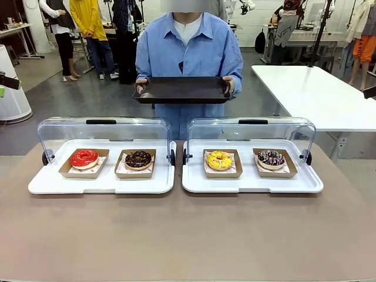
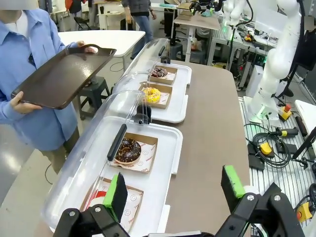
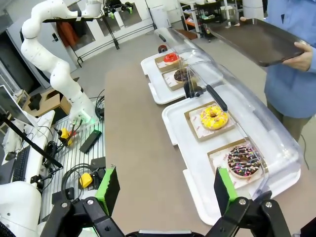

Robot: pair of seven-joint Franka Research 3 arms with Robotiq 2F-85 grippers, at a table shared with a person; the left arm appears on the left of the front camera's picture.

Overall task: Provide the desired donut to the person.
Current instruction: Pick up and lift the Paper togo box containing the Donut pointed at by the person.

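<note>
Four donuts (image 1: 219,160) ahead of both jaws, untouched; jaws spread wide, empty; person (image 1: 188,53) holds black tray (image 1: 182,89).

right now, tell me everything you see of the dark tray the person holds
The tray is near-black, matte, plastic by its look: a rectangle with rounded corners, a low raised rim and a flared lip at each short end. Its surface is bare. The person holds it about level in front of the body, a hand on each short end, beyond the far edge of the table, behind the clear covers. Nothing else touches it.
</note>
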